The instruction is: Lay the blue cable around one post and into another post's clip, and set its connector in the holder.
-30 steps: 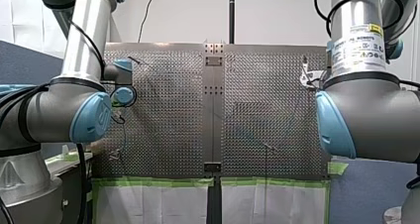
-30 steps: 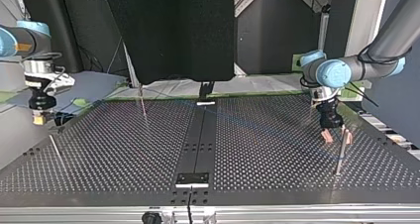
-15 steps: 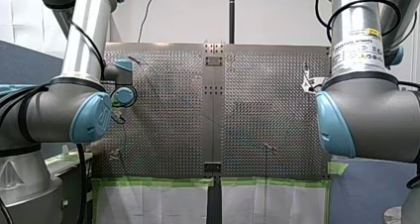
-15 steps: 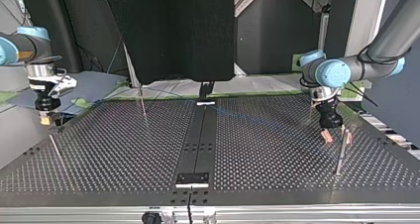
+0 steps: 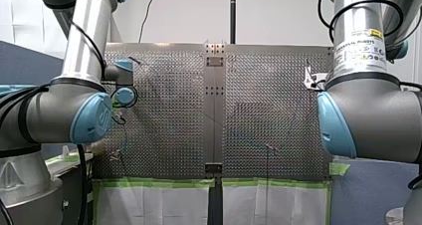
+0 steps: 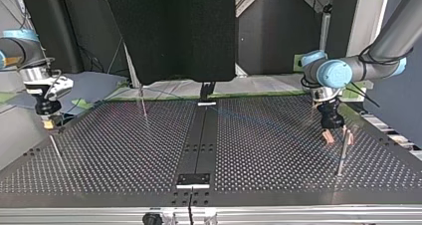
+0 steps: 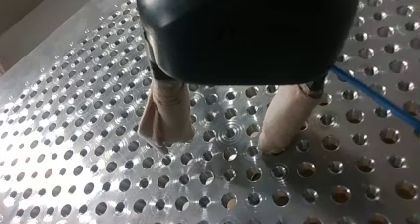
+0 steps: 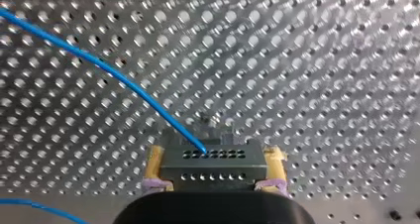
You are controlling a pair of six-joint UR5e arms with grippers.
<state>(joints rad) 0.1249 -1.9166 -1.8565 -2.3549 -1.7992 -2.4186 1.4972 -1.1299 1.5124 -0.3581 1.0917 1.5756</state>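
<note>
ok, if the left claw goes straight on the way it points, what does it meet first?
Likely the bare perforated table: nothing lies between the open left claw fingers. The blue cable passes beside one finger, off that line.

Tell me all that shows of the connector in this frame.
The connector is a dark, plastic-looking rectangular block with two rows of small holes on its facing side. It sits level, clamped at both ends between the yellow pads of my right gripper. The blue cable enters one hole of the farther row and runs off over the perforated table. Nothing else visibly touches it.
</note>
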